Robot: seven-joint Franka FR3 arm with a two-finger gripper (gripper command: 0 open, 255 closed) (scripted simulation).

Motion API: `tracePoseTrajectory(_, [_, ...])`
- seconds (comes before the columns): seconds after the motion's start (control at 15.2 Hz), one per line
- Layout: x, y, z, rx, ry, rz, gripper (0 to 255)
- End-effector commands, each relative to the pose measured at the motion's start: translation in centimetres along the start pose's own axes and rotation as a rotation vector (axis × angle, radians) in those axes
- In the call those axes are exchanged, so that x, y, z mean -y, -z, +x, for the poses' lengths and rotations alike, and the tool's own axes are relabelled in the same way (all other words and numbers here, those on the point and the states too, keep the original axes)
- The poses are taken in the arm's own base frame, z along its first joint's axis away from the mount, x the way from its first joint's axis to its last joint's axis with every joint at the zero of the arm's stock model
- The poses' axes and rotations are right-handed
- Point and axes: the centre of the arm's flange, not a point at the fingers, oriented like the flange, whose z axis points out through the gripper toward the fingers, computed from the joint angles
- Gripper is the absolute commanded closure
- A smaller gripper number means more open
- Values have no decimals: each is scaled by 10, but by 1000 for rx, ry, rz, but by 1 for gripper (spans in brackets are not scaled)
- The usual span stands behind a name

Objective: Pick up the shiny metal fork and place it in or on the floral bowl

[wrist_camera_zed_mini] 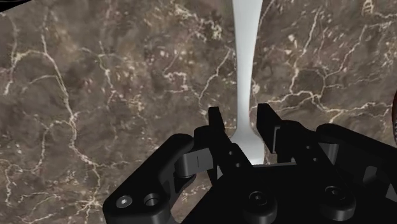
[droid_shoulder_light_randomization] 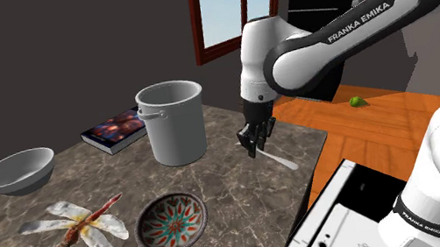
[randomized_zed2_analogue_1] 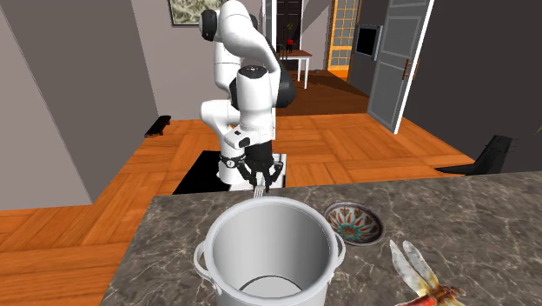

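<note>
A pale, plain-looking fork (droid_shoulder_light_randomization: 280, 157) hangs slanted just above the marble counter (droid_shoulder_light_randomization: 10, 214), clasped by my black gripper (droid_shoulder_light_randomization: 257, 136), which is shut on one end of it. In the wrist view the fork (wrist_camera_zed_mini: 245, 57) runs straight out from between my fingertips (wrist_camera_zed_mini: 242, 124) over the marble. The floral bowl (droid_shoulder_light_randomization: 172, 222), patterned red and teal inside, sits near the counter's front edge, down and towards the shoulder view's left of the gripper. From the second exterior view the gripper (randomized_zed2_analogue_1: 261, 177) holds the fork (randomized_zed2_analogue_1: 259, 192) behind the pot, with the bowl (randomized_zed2_analogue_1: 353, 222) to the right.
A tall grey pot (droid_shoulder_light_randomization: 174, 120) stands close beside the gripper on the shoulder view's left. A dragonfly figure (droid_shoulder_light_randomization: 78, 225), a plain grey bowl (droid_shoulder_light_randomization: 17, 171) and a book (droid_shoulder_light_randomization: 114, 128) lie further left. The counter edge (droid_shoulder_light_randomization: 310, 176) drops to a wooden floor.
</note>
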Motion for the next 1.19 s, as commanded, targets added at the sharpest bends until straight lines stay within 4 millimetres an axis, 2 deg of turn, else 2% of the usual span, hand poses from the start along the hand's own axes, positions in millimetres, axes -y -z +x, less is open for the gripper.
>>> tracePoseTrajectory(0.0, [0, 11, 0, 0, 0, 0, 255])
tracePoseTrajectory(0.2, [1, 22, 0, 0, 0, 0, 255])
tracePoseTrajectory(1.12, [181, -1, 36, 0, 0, 0, 255])
